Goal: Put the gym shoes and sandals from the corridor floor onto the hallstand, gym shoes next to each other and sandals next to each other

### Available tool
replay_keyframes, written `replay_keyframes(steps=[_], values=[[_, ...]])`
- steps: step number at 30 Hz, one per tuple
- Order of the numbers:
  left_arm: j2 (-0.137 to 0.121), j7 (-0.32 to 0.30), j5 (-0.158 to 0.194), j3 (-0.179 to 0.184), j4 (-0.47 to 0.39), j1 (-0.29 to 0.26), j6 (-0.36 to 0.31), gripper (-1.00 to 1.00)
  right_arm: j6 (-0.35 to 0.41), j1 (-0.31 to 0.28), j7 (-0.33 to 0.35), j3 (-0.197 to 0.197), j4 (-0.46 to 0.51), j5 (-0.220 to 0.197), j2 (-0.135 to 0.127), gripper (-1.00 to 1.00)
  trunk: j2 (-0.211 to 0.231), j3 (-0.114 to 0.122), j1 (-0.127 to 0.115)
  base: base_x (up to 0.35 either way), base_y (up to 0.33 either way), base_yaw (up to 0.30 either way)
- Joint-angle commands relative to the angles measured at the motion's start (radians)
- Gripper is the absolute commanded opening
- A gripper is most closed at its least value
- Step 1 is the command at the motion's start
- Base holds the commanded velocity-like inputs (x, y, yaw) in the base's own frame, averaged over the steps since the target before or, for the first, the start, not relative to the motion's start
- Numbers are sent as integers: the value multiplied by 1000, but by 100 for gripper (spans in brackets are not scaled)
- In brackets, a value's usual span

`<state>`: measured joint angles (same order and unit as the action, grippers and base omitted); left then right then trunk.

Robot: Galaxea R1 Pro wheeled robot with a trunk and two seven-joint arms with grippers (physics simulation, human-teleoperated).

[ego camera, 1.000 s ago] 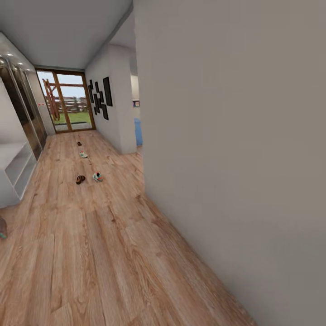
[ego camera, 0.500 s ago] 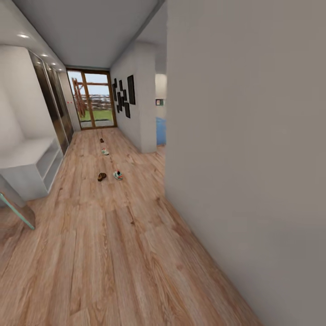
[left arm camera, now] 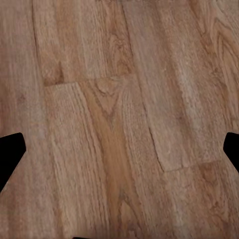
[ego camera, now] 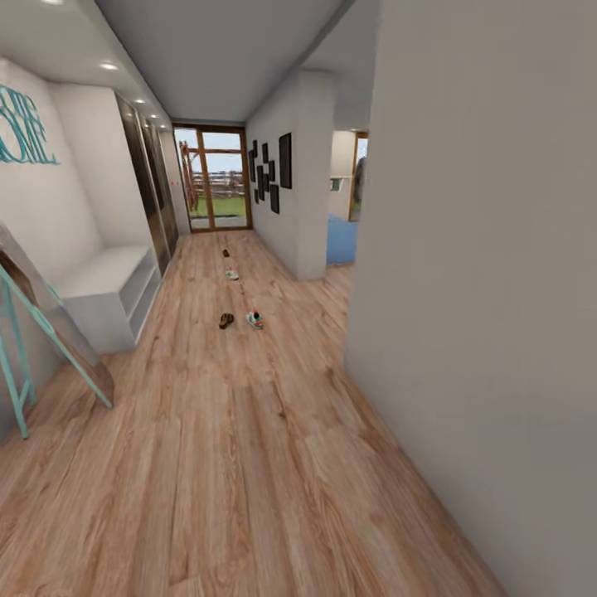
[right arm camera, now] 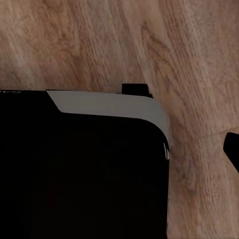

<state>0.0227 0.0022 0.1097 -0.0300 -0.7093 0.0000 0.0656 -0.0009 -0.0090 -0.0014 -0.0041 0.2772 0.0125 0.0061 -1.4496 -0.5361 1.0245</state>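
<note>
Down the corridor floor (ego camera: 240,464), past the white hallstand (ego camera: 108,290), lie a brown sandal (ego camera: 225,320) and a gym shoe (ego camera: 254,319) side by side — another gym shoe (ego camera: 231,274) and sandal (ego camera: 225,253) farther on. The left gripper (left arm camera: 119,149) is spread wide above bare planks; the right gripper's state I cannot tell.

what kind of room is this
Most likely a home entrance corridor: long light brown wood-plank floor, a low white bench-like shoe rack against the left wall, and a wood-framed glass door to a garden at the far end.
</note>
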Motion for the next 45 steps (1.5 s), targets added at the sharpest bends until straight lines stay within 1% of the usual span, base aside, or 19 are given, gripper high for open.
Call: replay_keyframes(steps=[1, 10, 23, 25, 27, 29, 30, 31, 33, 34, 36, 37, 38, 39, 40, 41, 42, 45], values=[[0, 0, 10, 0, 0, 0, 2, 100, 0, 0, 0, -1, 0, 1, 0, 100, 0, -1, 1, 279, 228, 246], [0, 0, 10, -1, 0, 0, 2, 100, 0, 0, 0, -1, 0, 1, 0, 100, 0, -7, 1, 279, 228, 168], [-2, -2, 7, -3, -6, -1, 1, 100, 1, 0, -1, -7, 8, -4, -2, 100, 0, -8, 1, 283, 202, 20], [-1, 0, 4, -2, -15, -11, -4, 100, 1, 0, -3, -8, 26, -5, -3, 100, 0, -8, 1, 298, 141, 1], [-1, 0, 2, 0, -18, -52, -15, 100, 7, 0, -3, -8, 81, -3, -3, 100, 0, -8, 1, 305, 127, 0], [0, 1, 1, 1, -19, -82, -29, 100, 10, 0, -3, -8, 112, -3, -3, 100, 0, -8, 1, 311, 116, 0], [1, 1, 0, 2, -20, -113, -52, 100, 13, -1, -3, -8, 138, -2, -3, 100, 0, -8, 1, 316, 107, 0], [1, 1, 0, 3, -21, -129, -66, 100, 15, -1, -3, -8, 149, -1, -3, 100, 0, -8, 1, 318, 104, 0], [2, 1, 0, 4, -22, -190, -120, 100, 43, -5, -3, -8, 197, -1, -3, 100, 0, -8, 1, 321, 98, 0], [2, 0, 0, 5, -22, -205, -129, 100, 57, -6, -3, -8, 212, -1, -3, 100, 0, -8, 1, 322, 95, 0], [5, 0, 0, 6, -22, -254, -150, 100, 119, -8, -3, -8, 297, -1, -3, 100, 0, -8, 1, 323, 93, 0], [6, 0, 0, 6, -22, -265, -153, 100, 147, -9, -3, -8, 348, -1, -3, 100, 0, -8, 1, 324, 91, 0], [8, 0, 0, 7, -23, -295, -159, 100, 169, -9, -3, -8, 400, -2, -3, 100, 0, -8, 1, 324, 91, 0], [10, -1, 1, 7, -26, -330, -163, 100, 200, -10, -3, -8, 504, -2, -3, 100, 0, -8, 1, 326, 87, 0], [10, -2, 1, 7, -33, -345, -164, 100, 215, -10, -2, -8, 555, -2, -3, 100, 0, -8, 1, 329, 68, 0], [11, -2, 1, 7, -39, -350, -165, 100, 224, -10, -2, -8, 579, -2, -3, 100, 0, -8, 1, 331, 55, 0], [11, -2, 1, 7, -73, -364, -166, 100, 272, -10, -2, -8, 653, -1, -3, 100, 0, -8, 1, 337, 22, 0], [16, 0, 1, 8, -110, -370, -167, 100, 308, -10, -1, -8, 697, 0, -3, 100, 0, -8, 1, 340, 13, 0]])
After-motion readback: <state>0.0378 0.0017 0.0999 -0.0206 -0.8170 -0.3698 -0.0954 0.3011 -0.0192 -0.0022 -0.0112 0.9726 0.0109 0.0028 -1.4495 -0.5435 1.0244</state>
